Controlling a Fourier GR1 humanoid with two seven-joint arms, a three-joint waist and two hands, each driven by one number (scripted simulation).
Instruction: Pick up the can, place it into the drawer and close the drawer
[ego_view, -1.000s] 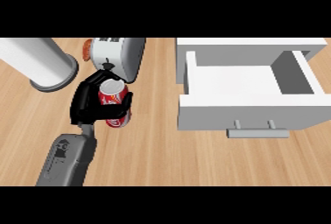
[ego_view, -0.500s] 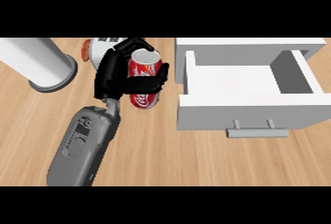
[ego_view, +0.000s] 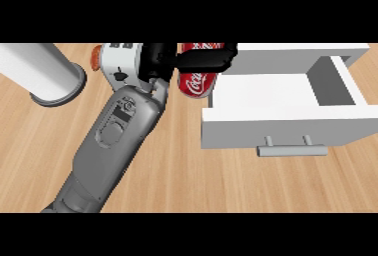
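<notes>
Left hand (ego_view: 171, 59) curled round red can (ego_view: 198, 82), beside open drawer (ego_view: 280, 127)

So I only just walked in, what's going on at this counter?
The robot's left hand is curled round a red can and holds it in the air next to the open white drawer, at its left wall. The can is not inside yet, and the drawer is not closed. A white cylinder stands at the left.

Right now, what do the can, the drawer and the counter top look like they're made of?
The can, held in the left hand, looks like glossy printed metal: red with white lettering. The drawer looks like matte white painted board, plain and flat, with a grey, likely metal bar handle. The counter top looks like light wood, showing grain lines.
</notes>
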